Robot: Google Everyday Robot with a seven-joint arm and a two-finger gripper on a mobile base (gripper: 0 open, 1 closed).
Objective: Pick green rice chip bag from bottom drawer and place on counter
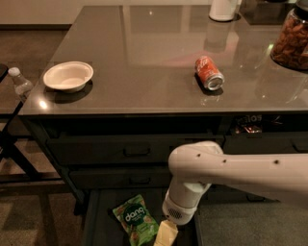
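Camera view looks down on a glossy grey-brown surface (144, 57) that mirrors the lights above. A shallow round white bowl (68, 76) sits near its left edge. At 3 o'clock from the bowl, well apart, a red can (209, 73) lies on its side with its silver end toward the camera. At 2 o'clock from the can stands a clear jar (291, 41) full of brown nuts, and a white cylinder (223, 8) stands at the far edge.

Below the front edge, two dark drawers with bar handles (136, 151) are closed. Under them the bottom drawer (103, 226) is pulled out – flat, dark and matte.

On its floor lies the bag (135, 220), a crinkly light-green pouch with a dark round "dang" logo, tilted slightly.

A smooth white arm (226, 166) reaches in from the right and bends down over the drawer. Its pale yellow gripper (165, 235) hangs at the bottom edge, just beside the bag at its 4 o'clock – whether it is clenched or released cannot be told.

A clear plastic bottle (20, 82) stands off the surface's left side.
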